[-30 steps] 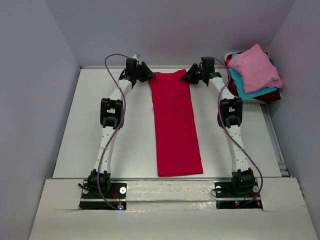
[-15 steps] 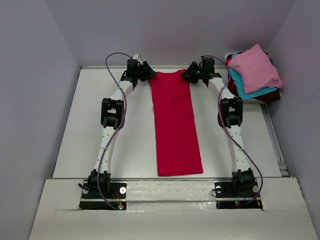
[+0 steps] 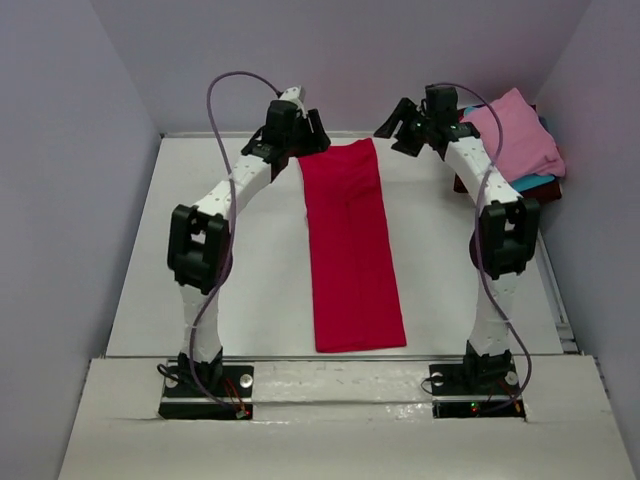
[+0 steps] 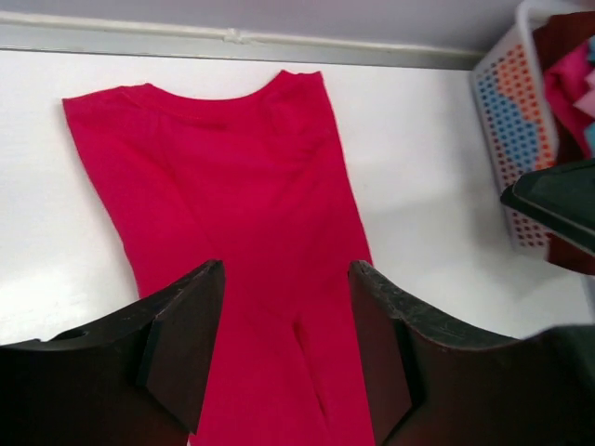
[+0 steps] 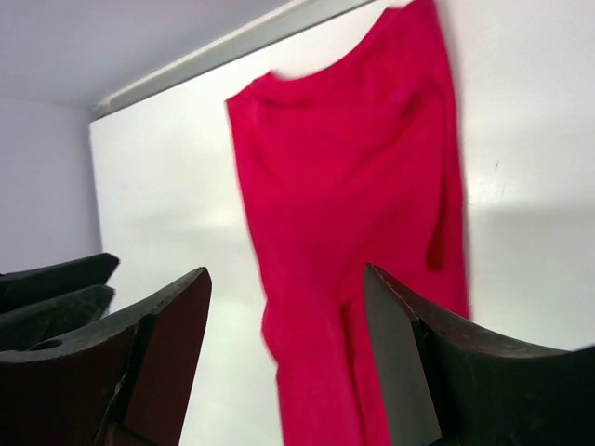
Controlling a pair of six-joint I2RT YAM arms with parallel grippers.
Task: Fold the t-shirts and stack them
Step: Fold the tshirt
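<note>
Top external view, from the left: shows the left gripper (image 3: 306,135) hanging over the far end of the white table (image 3: 250,290), just beside the far left corner of the crimson t-shirt (image 3: 350,250), jaws apart and nothing between them. Shows that shirt flat down the middle of the table, folded into one long narrow strip, collar at the far end and hem near the arm bases, clear of both claws. Puts the right gripper (image 3: 396,122) off the shirt's far right corner, likewise parted and holding nothing. Further right, at the far right corner, finds the other shirts piled up: a pink t-shirt (image 3: 520,135) on top, a teal t-shirt (image 3: 530,183) under it, a maroon t-shirt (image 3: 545,194) lowest. Left wrist view: looks down between the spread fingers of the left gripper (image 4: 286,274) onto the collar end of the crimson cloth (image 4: 214,158), well below and untouched, with a white perforated basket (image 4: 507,121) holding the pile at the right edge. Right wrist view: shows the right gripper (image 5: 286,279) wide open too, the same red strip (image 5: 344,167) lying on the table below the gap, not pinched.
</note>
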